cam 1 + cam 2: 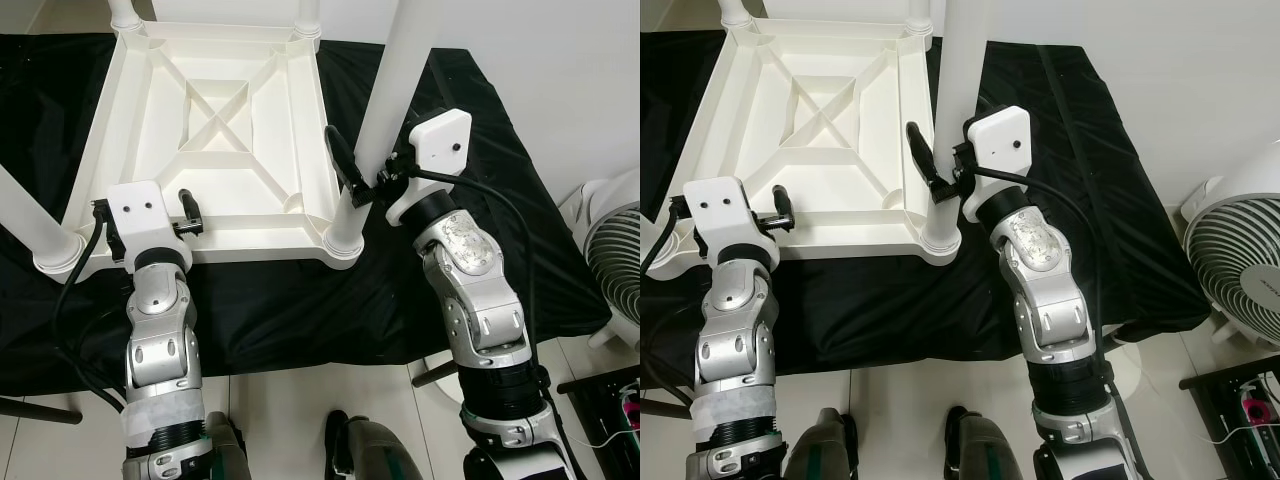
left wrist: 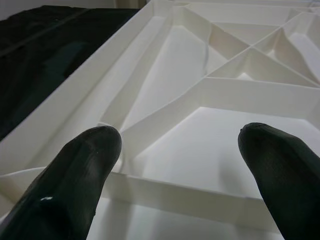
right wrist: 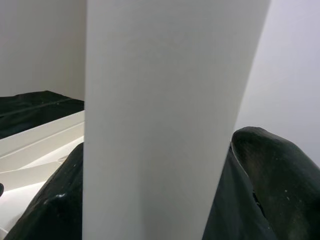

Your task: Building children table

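Observation:
A white plastic children's table (image 1: 215, 130) lies upside down on a black cloth, its ribbed underside facing up. White legs stand in its corners. My right gripper (image 1: 368, 182) is open around the near-right leg (image 1: 395, 90), just above its socket. In the right wrist view the leg (image 3: 165, 120) sits between both black fingers (image 3: 272, 175). My left gripper (image 1: 188, 213) hovers open over the table's near edge, close to the near-left leg (image 1: 25, 215). Its fingertips (image 2: 75, 175) frame the ribs of the underside (image 2: 215, 90) and hold nothing.
The black cloth (image 1: 300, 300) covers the low surface and hangs over its near edge. A white fan (image 1: 615, 260) stands on the floor at the right, with a dark crate (image 1: 610, 400) below it. A white wall rises behind the table's right side.

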